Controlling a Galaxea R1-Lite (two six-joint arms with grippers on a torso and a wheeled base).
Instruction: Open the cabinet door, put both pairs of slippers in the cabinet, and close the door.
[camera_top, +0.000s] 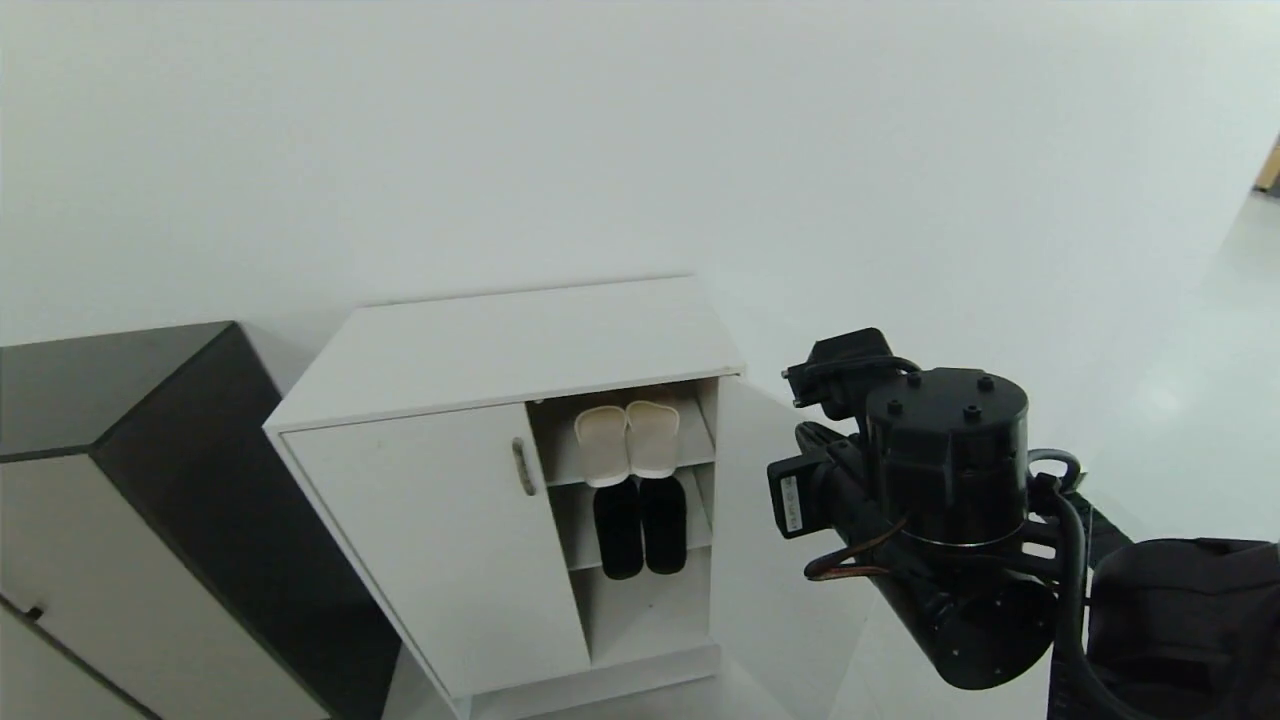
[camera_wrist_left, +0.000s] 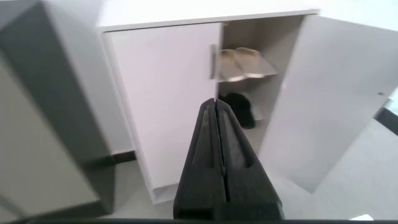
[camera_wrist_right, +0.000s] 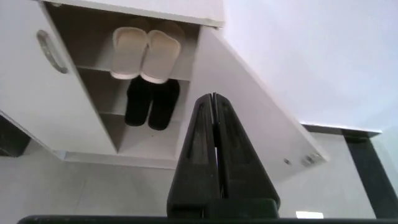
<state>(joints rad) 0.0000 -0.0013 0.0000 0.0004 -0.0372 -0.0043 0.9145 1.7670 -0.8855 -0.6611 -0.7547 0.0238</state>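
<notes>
**Slippers shelved, door open**

White slippers (camera_top: 628, 440) lie on the cabinet's (camera_top: 500, 350) top shelf, with black slippers (camera_top: 640, 525) one shelf below. From the head view, the right arm partly hides the open door (camera_wrist_right: 249, 118). The left end effector (camera_wrist_left: 216, 106) and right end effector (camera_wrist_right: 213, 98) are both shut.

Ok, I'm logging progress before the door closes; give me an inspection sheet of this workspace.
Surface: pale floor under the white cabinet.
Job's things: white slippers on the top shelf, black slippers on the shelf below; right door open, left door shut.
Clutter: nothing seen.
Grippers: left gripper shut, right gripper shut, both empty, apart from the cabinet.
Cables: black cables along the right arm.
Surroundings: dark cabinet beside it, white wall behind.
</notes>
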